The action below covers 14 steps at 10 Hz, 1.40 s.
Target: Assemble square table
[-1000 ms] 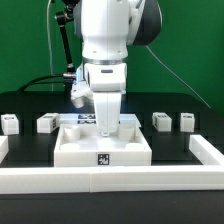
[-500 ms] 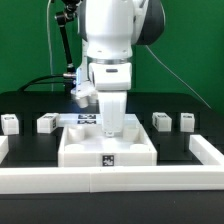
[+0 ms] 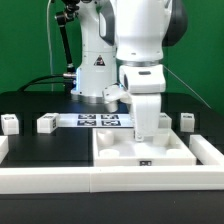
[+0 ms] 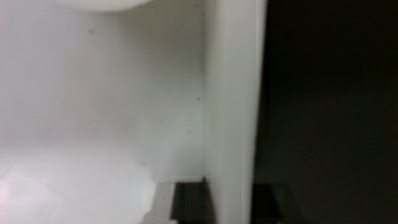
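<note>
My gripper (image 3: 148, 135) at the tabletop's (image 3: 118, 160) far rim.
Its fingertips are nearly closed; wrist view is blurred white. A leg (image 3: 187, 121) stands near.

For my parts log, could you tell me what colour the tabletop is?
White tabletop, with a black-and-white tag on its front rim; clearest in the exterior view.

Bright, even, diffuse light filled the sharp but small exterior view, where the white tabletop (image 3: 120, 160) glared almost featureless against the black table (image 3: 50, 148) and cast only faint soft shadows, while the wrist view was heavily blurred, washed-out pale beside flat black.
</note>
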{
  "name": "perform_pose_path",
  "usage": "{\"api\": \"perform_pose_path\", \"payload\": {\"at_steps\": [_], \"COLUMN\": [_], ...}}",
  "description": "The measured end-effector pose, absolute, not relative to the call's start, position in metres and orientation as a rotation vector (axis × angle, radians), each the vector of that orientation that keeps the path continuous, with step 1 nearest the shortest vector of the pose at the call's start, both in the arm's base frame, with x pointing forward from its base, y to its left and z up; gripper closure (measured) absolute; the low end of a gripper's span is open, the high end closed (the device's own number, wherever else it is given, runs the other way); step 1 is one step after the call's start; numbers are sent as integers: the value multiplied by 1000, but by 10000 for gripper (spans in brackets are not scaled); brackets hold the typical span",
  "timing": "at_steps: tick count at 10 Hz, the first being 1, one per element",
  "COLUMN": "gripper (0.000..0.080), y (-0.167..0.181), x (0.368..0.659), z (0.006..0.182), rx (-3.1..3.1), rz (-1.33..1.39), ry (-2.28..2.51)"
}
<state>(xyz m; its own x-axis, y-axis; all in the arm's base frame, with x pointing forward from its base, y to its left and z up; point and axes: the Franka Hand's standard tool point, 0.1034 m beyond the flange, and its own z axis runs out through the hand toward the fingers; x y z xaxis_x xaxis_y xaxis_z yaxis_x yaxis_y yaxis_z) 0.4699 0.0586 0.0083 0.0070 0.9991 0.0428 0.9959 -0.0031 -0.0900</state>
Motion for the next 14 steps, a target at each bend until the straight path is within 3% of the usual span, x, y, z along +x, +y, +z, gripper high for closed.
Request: {"api": "perform_pose_path", "payload": {"at_steps": [9, 10, 11, 12, 13, 14], "gripper": [730, 535, 535, 358, 358, 204], "y": [80, 79, 79, 79, 78, 76], "x": [495, 495, 495, 495, 495, 493], "z": [7, 7, 7, 7, 8, 14], "rx": [-2176, -2177, -2178, -2179, -2185, -2225], "rz": [29, 29, 29, 29, 26, 14], "ry": [-2130, -2129, -2129, -2128, -2125, -2098]}}
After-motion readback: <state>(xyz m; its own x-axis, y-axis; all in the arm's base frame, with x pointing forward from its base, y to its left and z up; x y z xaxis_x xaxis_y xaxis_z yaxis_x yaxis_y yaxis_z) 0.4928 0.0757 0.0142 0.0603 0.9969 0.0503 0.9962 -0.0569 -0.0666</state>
